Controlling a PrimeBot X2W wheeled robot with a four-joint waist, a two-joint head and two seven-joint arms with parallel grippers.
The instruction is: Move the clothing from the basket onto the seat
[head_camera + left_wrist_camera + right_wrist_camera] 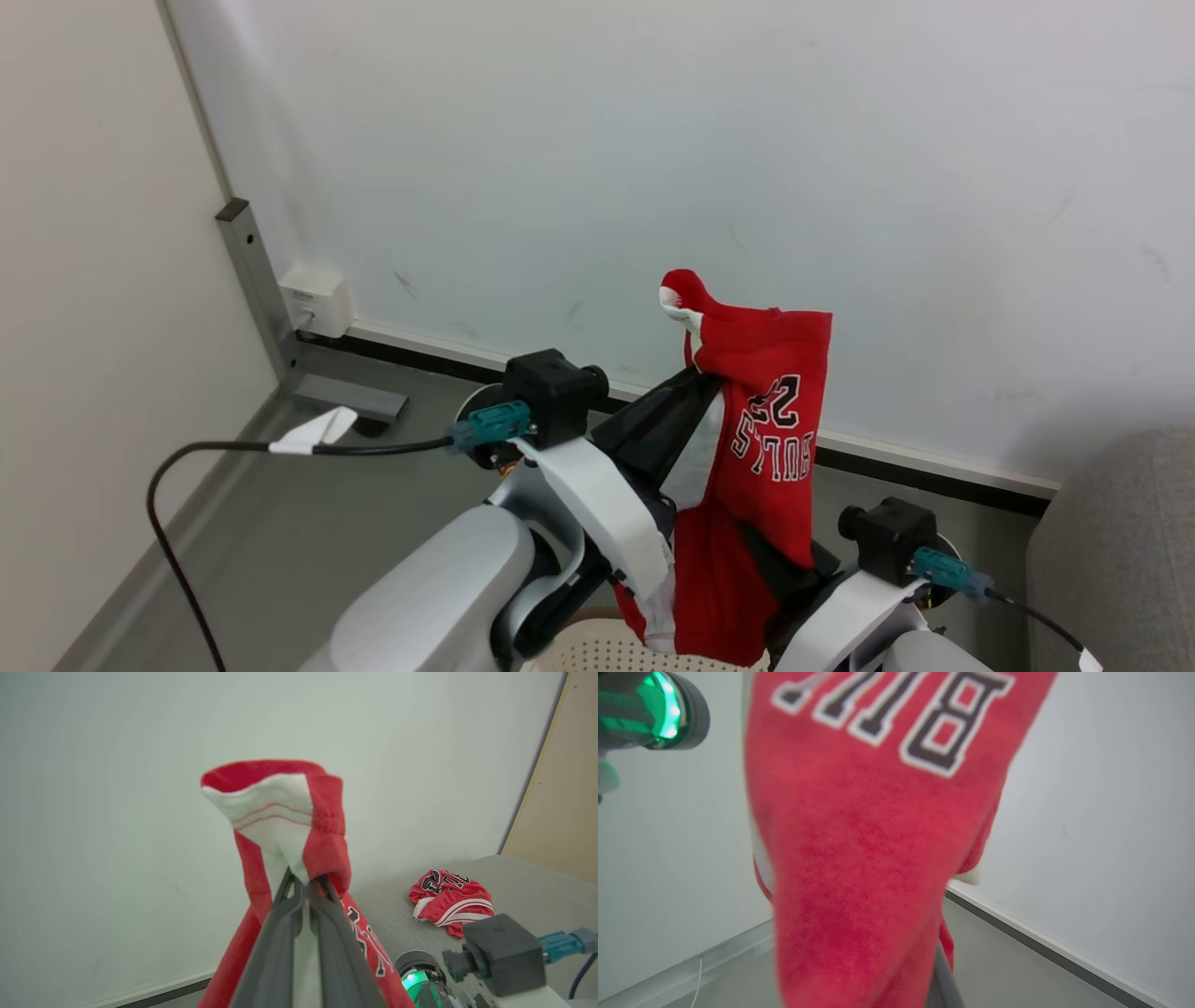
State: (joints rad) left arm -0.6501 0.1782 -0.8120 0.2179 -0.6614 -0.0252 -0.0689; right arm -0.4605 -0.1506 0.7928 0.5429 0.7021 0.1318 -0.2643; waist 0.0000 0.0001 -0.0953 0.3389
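While my left pincer point(306, 883) clamps the red jersey point(775, 439) by its white trim, my right pincer point(810, 566) is closed under the hanging cloth; grip unclear.

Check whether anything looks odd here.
The red soft-fabric jersey hangs upside down: the left end effector pinches its white-trimmed corner, so its black-and-white lettering reads inverted. Another red striped garment lies crumpled on the light-grey fabric seat.

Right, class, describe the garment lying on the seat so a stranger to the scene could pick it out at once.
Find the large grey seat by the pale wall. On it lies a crumpled red garment with white stripes and black numbers. Unlike the other red garment, which hangs raised in the air, this one sits alone in a heap.
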